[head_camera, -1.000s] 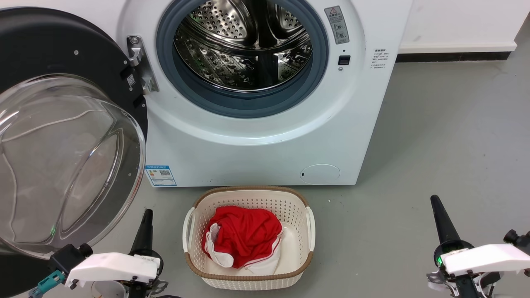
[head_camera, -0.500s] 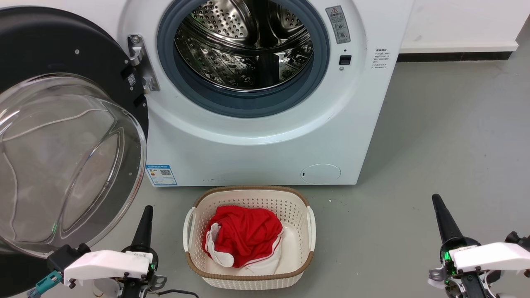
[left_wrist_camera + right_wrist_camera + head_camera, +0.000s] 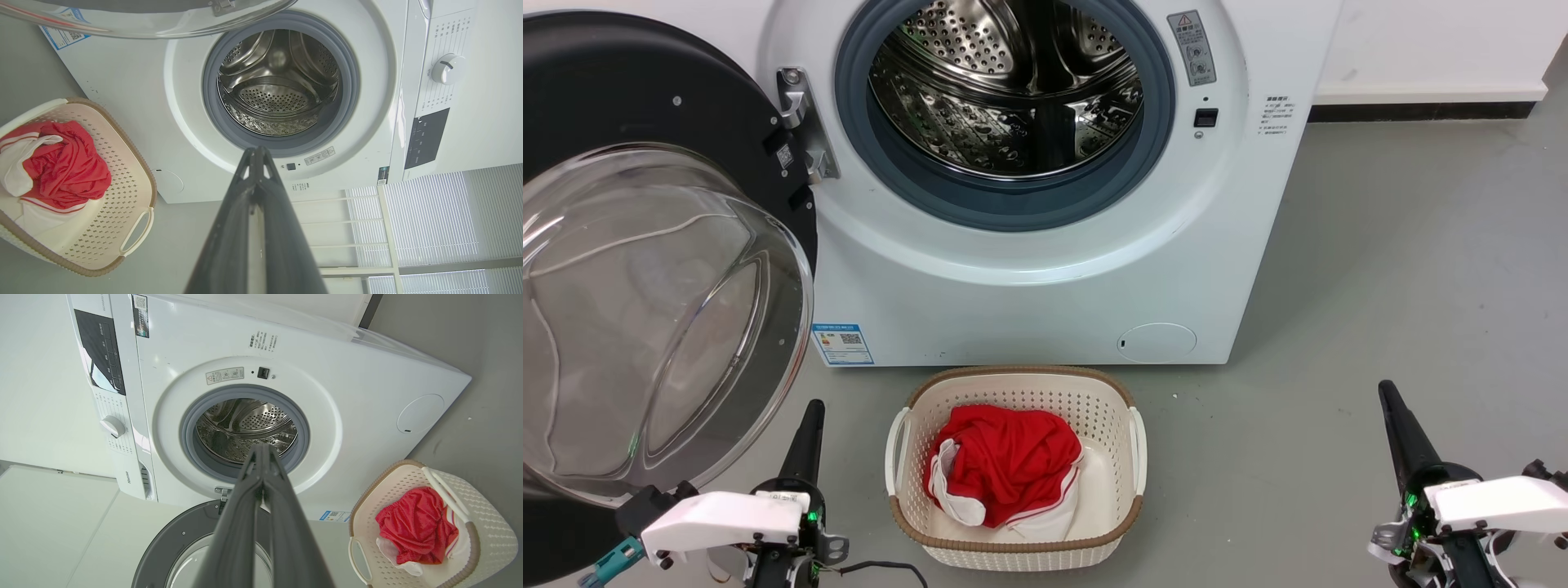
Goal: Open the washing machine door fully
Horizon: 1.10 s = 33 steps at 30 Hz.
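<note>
Head view: one washing machine (image 3: pixel 1045 278), drum open to the front; one door (image 3: pixel 645 98) swung out at its left, glass bulging toward the camera, cut off by the frame edge; one basket (image 3: pixel 1013 555). Left gripper (image 3: pixel 813 407) and right gripper (image 3: pixel 1385 388): closed, empty.
Left wrist view: door rim cropped at the top.
Right wrist view: door's lower half cropped.
</note>
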### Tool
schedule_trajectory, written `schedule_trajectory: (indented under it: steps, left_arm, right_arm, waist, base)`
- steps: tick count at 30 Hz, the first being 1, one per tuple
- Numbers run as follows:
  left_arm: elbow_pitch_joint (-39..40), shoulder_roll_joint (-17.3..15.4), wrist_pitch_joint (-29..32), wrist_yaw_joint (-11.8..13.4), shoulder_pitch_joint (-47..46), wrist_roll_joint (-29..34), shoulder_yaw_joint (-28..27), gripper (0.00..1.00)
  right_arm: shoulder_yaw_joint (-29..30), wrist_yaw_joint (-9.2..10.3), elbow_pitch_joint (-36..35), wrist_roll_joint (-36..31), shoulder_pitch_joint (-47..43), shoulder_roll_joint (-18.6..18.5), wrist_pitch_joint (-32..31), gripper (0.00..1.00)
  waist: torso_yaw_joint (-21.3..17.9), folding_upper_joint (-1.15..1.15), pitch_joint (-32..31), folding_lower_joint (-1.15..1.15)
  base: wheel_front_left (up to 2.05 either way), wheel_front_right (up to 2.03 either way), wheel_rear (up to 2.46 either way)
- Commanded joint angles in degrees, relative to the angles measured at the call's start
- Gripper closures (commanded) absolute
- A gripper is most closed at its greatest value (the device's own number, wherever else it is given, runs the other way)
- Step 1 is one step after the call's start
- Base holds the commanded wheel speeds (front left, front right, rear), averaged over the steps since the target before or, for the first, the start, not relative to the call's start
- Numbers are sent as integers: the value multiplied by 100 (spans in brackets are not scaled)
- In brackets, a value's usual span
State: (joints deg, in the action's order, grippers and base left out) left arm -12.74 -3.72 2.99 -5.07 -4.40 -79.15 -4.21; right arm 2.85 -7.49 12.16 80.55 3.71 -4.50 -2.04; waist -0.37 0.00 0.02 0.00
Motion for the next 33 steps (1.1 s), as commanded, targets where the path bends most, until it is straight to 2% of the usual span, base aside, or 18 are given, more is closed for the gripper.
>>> schedule_trajectory:
  steps: [1, 33]
  left_arm:
    - [3, 5, 43, -58, -110, -136, -39, 100]
    - [-142, 88, 377, -265, -209, -1338, -253, 100]
  right_arm:
    - [20, -1, 6, 140, 147, -16, -20, 100]
    - [180, 0, 189, 1362, 268, 29, -300, 100]
  waist:
    - [2, 0, 1, 0]
    - [37, 0, 16, 0]
  base:
    - [0, 0, 0]
    - [0, 0, 0]
